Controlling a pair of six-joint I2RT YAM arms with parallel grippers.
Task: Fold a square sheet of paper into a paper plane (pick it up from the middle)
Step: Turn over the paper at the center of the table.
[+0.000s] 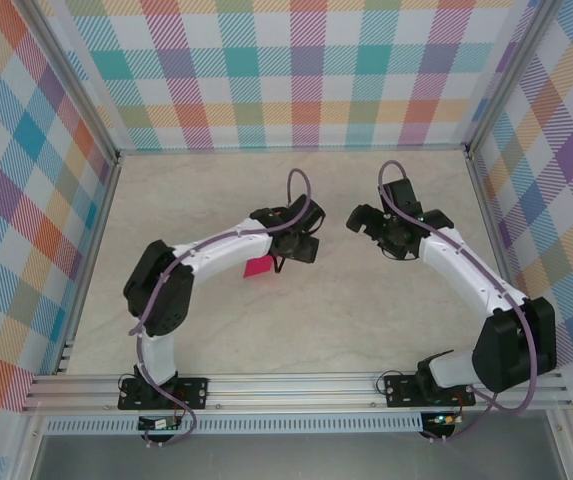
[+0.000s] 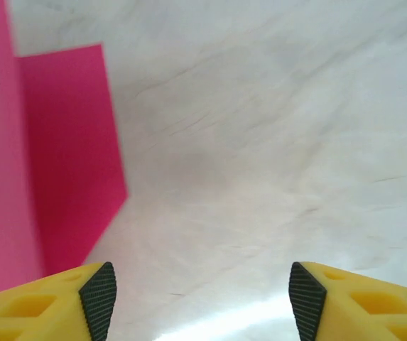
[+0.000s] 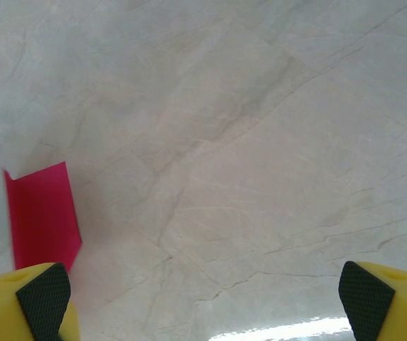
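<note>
Square sheet of paper (image 1: 259, 266): thin, matte, magenta-pink. I find it lying on the table near the centre, with one straight crease across it (image 2: 68, 156). It also shows at the lower left of the right wrist view (image 3: 43, 217).
Left gripper (image 2: 199, 298): yellow fingers with black ribbed pads, jaws apart with bare table between them. It stands just beside the paper (image 1: 296, 240); whether it touches, I cannot tell.
Right gripper (image 3: 203, 298): jaws spread wide, gripping nothing, well apart from the paper (image 1: 376, 225).
Table (image 1: 366, 320): pale, marble-patterned top.
Walls (image 1: 306, 60): multicoloured plaid panels.
</note>
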